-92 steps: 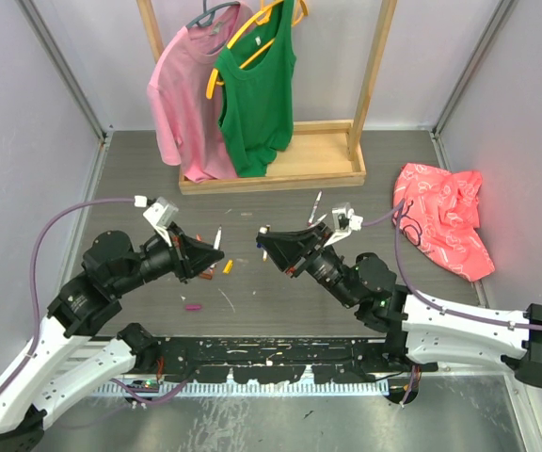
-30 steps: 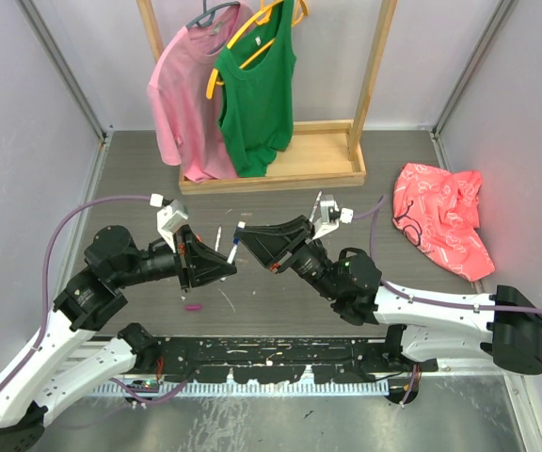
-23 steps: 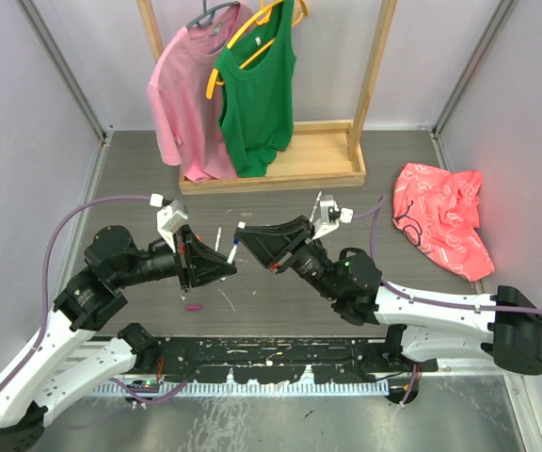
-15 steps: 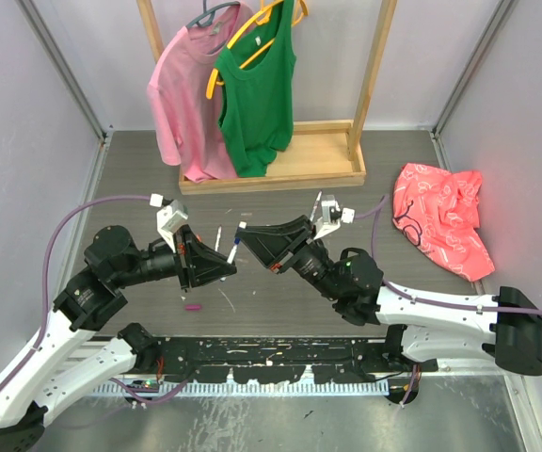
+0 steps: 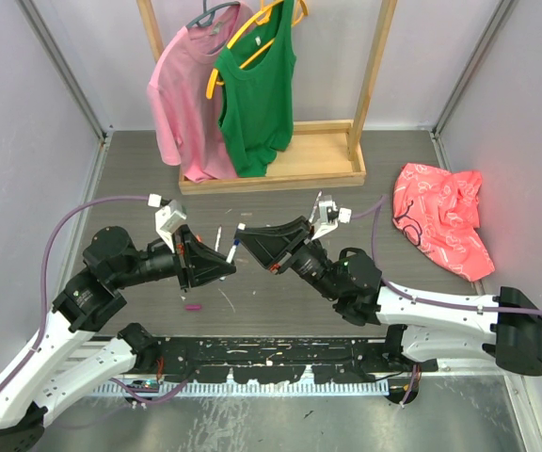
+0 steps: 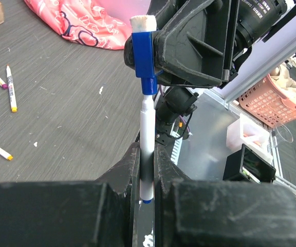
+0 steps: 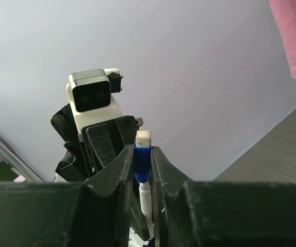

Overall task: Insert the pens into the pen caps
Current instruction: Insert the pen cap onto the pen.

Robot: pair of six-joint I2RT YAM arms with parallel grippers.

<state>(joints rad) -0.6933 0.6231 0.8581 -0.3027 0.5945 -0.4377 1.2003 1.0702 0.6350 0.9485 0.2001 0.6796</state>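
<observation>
My left gripper (image 6: 147, 154) is shut on a white pen (image 6: 147, 134) with a blue end, held upright above the table. My right gripper (image 7: 142, 154) is shut on a blue pen cap (image 7: 142, 162) with a white plug. The pen's tip sits inside the blue cap (image 6: 143, 54), and the two are in line. From above, the left gripper (image 5: 226, 266) and the right gripper (image 5: 243, 235) meet tip to tip over the table's middle. Loose pens (image 6: 10, 87) lie on the table, and a magenta cap (image 5: 192, 307) lies near the left arm.
A wooden rack (image 5: 271, 169) with a pink shirt (image 5: 186, 104) and a green top (image 5: 257, 94) stands at the back. A red patterned cloth (image 5: 445, 221) lies at the right. Another pen (image 5: 315, 205) lies behind the right gripper.
Since three seconds ago the two grippers have come together, bringing pen and cap into line. Over the last second nothing has visibly moved.
</observation>
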